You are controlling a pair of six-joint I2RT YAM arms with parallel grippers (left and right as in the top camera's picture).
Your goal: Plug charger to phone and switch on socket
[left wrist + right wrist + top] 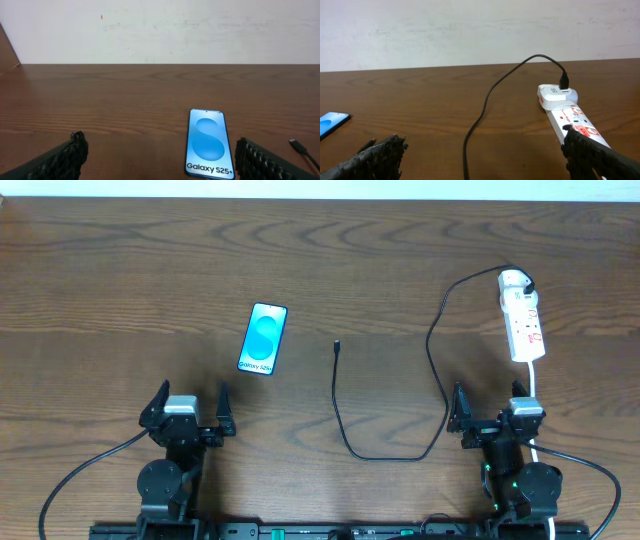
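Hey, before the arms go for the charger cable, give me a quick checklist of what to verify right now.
1. Left gripper open and empty: ok.
2. Right gripper open and empty: ok.
3. Phone lying flat, screen up, nothing on it: ok.
4. Cable's small plug lying loose, apart from the phone: ok.
5. Cable's far end seated in the white adapter on the power strip: ok.
6. Strip's switch on or off: cannot tell.
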